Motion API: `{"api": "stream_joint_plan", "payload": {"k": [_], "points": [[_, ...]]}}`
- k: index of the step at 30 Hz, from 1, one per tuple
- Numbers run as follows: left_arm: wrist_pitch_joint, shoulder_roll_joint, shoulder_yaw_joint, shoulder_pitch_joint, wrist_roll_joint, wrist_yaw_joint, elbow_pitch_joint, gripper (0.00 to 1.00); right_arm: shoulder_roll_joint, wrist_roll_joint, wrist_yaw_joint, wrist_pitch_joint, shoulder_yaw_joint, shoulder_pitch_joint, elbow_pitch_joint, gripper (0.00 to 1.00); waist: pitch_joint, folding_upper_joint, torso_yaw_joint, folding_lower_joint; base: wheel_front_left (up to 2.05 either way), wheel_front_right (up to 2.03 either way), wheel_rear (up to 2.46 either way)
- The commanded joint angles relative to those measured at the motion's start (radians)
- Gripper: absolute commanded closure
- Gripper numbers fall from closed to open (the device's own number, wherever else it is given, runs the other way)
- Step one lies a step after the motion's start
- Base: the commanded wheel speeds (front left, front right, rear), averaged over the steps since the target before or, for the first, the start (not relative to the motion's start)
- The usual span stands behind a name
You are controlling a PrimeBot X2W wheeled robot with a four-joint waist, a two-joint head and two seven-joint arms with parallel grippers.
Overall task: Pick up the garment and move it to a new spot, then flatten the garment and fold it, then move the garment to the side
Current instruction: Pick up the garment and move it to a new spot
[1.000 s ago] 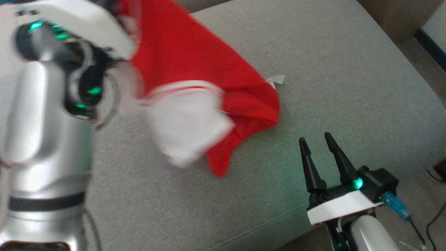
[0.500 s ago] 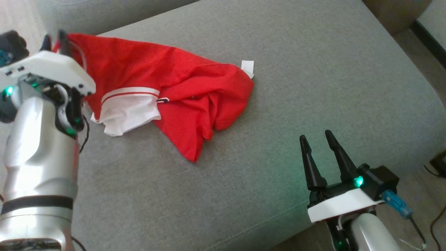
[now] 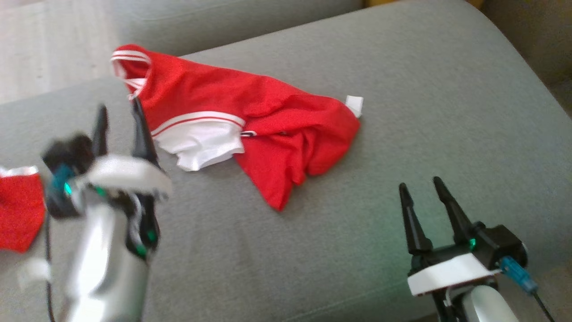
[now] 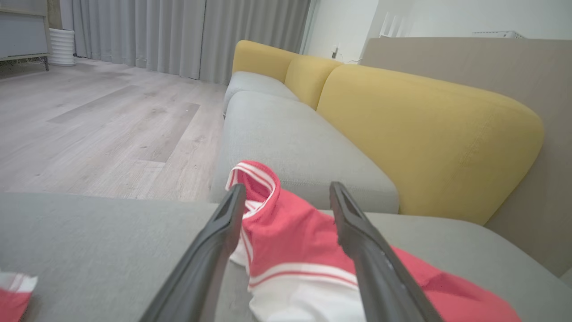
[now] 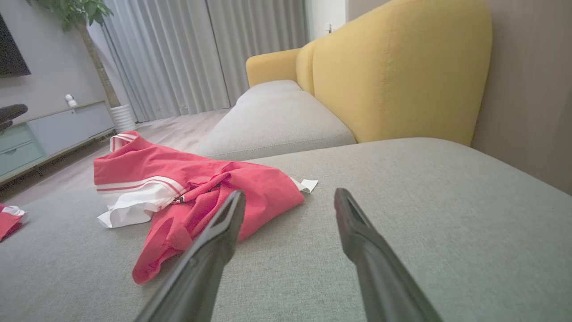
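Letting go is the change: the left claw (image 3: 119, 107), which pinched the collar half a second earlier, now stands spread and drawn back to between 9 and 10 o'clock in the head view, clear of the cloth. The garment (image 3: 268, 112), red with a white panel, lies crumpled on the grey sofa cushion (image 3: 447, 112) toward 11 o'clock. The right claw (image 3: 421, 183) waits spread at 4 o'clock, well apart from it. A second red piece (image 3: 20, 214) lies at 9 o'clock.

From the left wrist, the striped collar sits near the centre, by the left finger's tip.

From the right wrist, the bunched hem and white tag (image 5: 308, 184) lie just below the centre.

Flattening would likely go best with the left claw retaking the collar, the right taking the hem near the tag, and both drawing apart low over the cushion.
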Motion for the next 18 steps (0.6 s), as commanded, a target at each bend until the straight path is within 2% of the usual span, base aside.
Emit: {"api": "stream_joint_plan", "payload": {"k": [1, 6, 7, 9, 15, 18], "points": [[-0.008, 0.021, 0.028, -0.012, 0.012, 0.007, -0.043, 0.0, 0.002, -0.011, 0.008, -0.011, 0.016, -0.015, -0.038, 0.0, -0.022, 0.0, 0.032, 0.0, 0.0, 0.0, 0.0], [-0.014, -0.006, 0.014, 0.207, 0.067, 0.049, -0.218, 0.0, -0.002, -0.08, 0.008, -0.011, -0.021, 0.019, -0.067, 0.0, -0.047, 0.0, 0.098, 0.0, 0.0, 0.0, 0.0], [-0.014, -0.013, 0.008, 0.295, 0.093, 0.058, -0.276, 0.0, -0.008, -0.093, 0.008, -0.011, -0.033, 0.033, -0.074, 0.0, -0.055, 0.0, 0.125, 0.0, 0.0, 0.0, 0.0], [-0.014, -0.019, 0.004, 0.373, 0.115, 0.063, -0.322, 0.0, -0.011, -0.098, 0.008, -0.011, -0.049, 0.044, -0.08, 0.0, -0.059, 0.0, 0.153, 0.0, 0.0, 0.0, 0.0], [-0.014, -0.028, -0.018, 0.517, 0.194, 0.045, -0.408, 0.0, -0.017, -0.105, 0.008, -0.011, -0.085, 0.08, -0.083, 0.0, -0.075, 0.0, 0.234, 0.0, 0.0, 0.0, 0.0], [-0.014, -0.031, -0.011, 0.554, 0.213, 0.022, -0.424, 0.0, -0.016, -0.107, 0.008, -0.011, -0.102, 0.098, -0.083, 0.0, -0.082, 0.0, 0.263, 0.0, 0.0, 0.0, 0.0]]}}
